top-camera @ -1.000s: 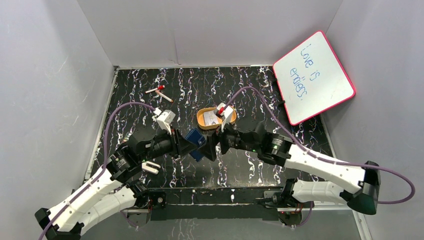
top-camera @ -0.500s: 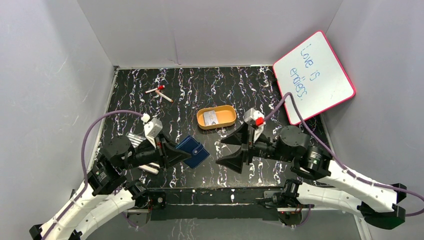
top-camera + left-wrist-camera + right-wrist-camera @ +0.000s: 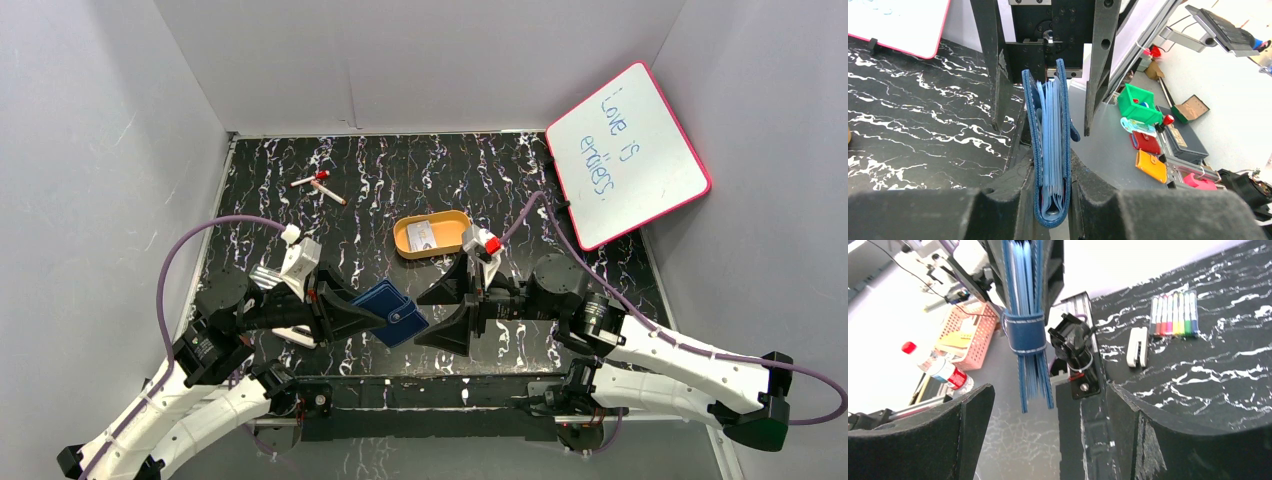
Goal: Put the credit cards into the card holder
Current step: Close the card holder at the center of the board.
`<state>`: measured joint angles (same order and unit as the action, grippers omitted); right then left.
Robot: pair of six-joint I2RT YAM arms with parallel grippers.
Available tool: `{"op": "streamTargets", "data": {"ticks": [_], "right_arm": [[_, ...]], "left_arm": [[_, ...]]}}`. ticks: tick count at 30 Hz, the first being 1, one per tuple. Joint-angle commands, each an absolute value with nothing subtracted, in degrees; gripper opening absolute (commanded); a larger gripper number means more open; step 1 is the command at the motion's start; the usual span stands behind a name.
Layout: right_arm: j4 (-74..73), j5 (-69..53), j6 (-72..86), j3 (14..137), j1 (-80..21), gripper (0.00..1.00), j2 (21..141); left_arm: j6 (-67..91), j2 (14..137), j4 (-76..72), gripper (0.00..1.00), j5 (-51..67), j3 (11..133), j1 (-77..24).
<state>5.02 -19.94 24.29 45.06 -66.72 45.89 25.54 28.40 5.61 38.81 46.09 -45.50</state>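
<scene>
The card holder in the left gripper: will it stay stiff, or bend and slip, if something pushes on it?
The card holder probably flexes: it is a thin folded stack of soft-looking leaves, clamped only at one end by the left gripper. The tab wrapped around its free edge should keep it from splaying. It looks light, so slipping seems unlikely.

Matt, stitched leathery card holder point(image 3: 1050, 150); glossy marbled table point(image 3: 400, 170).

Top view evenly bright, diffuse overhead light, soft shadows on marbled table point(image 3: 500, 190). Wrist views: near fingers point(image 3: 923, 215) soft-focused, bright background washed out, edges slightly bent.
</scene>
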Motion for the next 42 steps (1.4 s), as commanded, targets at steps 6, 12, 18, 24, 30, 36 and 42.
{"op": "streamTargets", "data": {"ticks": [6,12,18,24,30,36,42], "right_arm": [[18.9,-23.8,31.2,43.9,-66.6,0.83,47.2],[20.5,-26.4,33.8,44.7,-66.6,0.59,50.3],[21.2,-27.5,34.4,45.1,-66.6,0.30,51.4],[19.5,-22.4,30.8,45.0,-66.6,0.04,48.5],[25.5,-10.7,28.2,40.0,-66.6,0.00,43.0],[36.4,-9.5,27.7,35.8,-66.7,0.00,43.9],[41.1,-9.0,28.6,35.4,-66.7,0.00,46.3]], "left_arm": [[26.3,28.9,1.4,0.00,43.6,49.1,-45.4],[26.3,28.7,1.9,0.00,44.0,49.2,-45.4],[25.5,28.3,3.3,0.03,42.8,49.4,-45.4],[25.7,26.4,8.2,0.56,31.6,49.6,-45.4],[36.8,18.2,3.8,0.68,16.0,41.4,-45.4],[48.0,14.4,-13.0,0.70,16.8,29.6,-45.4],[50.5,22.1,-22.7,0.71,21.4,29.2,-45.4]]}}
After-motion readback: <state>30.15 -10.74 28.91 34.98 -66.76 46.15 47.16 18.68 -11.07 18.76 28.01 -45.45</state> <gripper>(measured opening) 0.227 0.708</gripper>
